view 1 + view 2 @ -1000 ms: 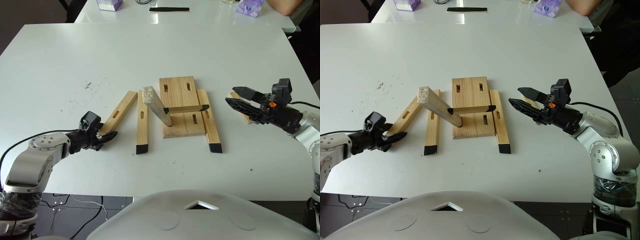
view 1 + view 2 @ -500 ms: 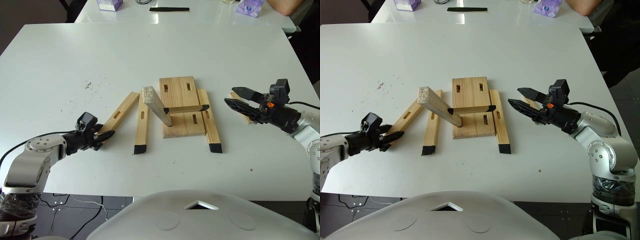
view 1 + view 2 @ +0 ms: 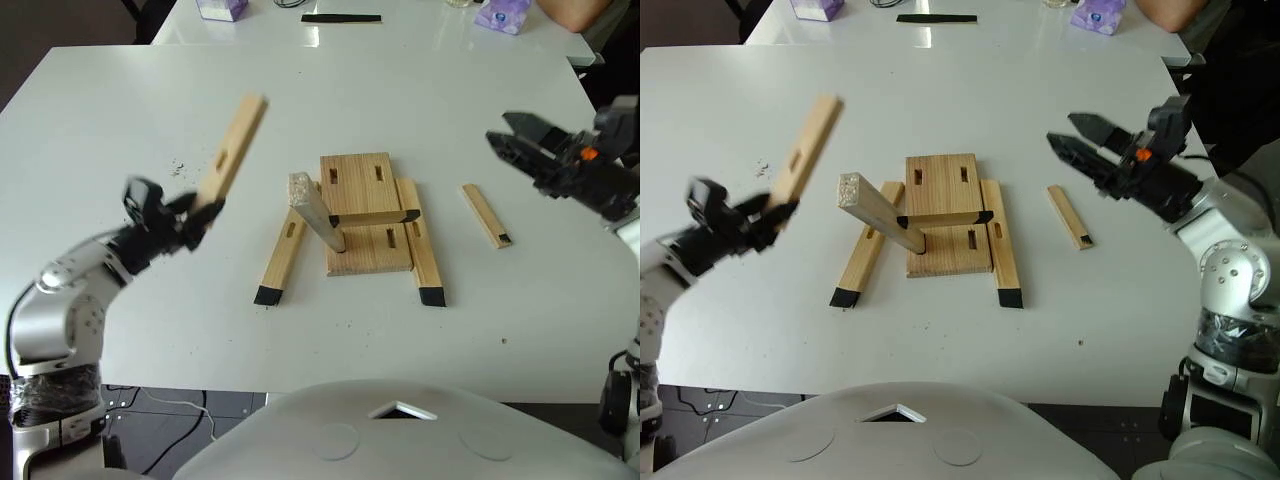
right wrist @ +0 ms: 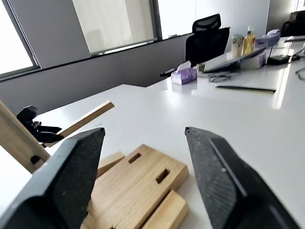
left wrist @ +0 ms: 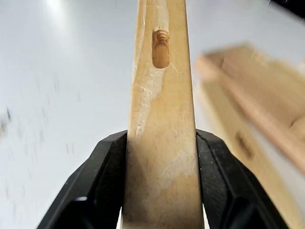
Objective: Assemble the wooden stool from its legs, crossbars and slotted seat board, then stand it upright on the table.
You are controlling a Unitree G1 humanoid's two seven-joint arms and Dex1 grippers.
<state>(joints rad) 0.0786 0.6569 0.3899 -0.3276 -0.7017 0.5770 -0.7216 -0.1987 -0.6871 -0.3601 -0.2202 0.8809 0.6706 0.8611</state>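
Above the left side of the desk (image 3: pixel 120 110), the left fingers (image 5: pixel 107 179) were clenched on the lower end of a slotted leg (image 3: pixel 238 135), held tilted clear of the surface. The right fingers (image 4: pixel 71 181) were spread apart, gripping nothing, near the crossbar (image 3: pixel 486 215), right of the seat board (image 3: pixel 355 172).

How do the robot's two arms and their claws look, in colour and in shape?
The left arm and the right arm have rounded silver-grey shells and black wrists. The left claw and the right claw are black. The fingers are broad, tapering wedges. A small orange mark sits behind the right claw. A thin black cable loops beside the left arm.
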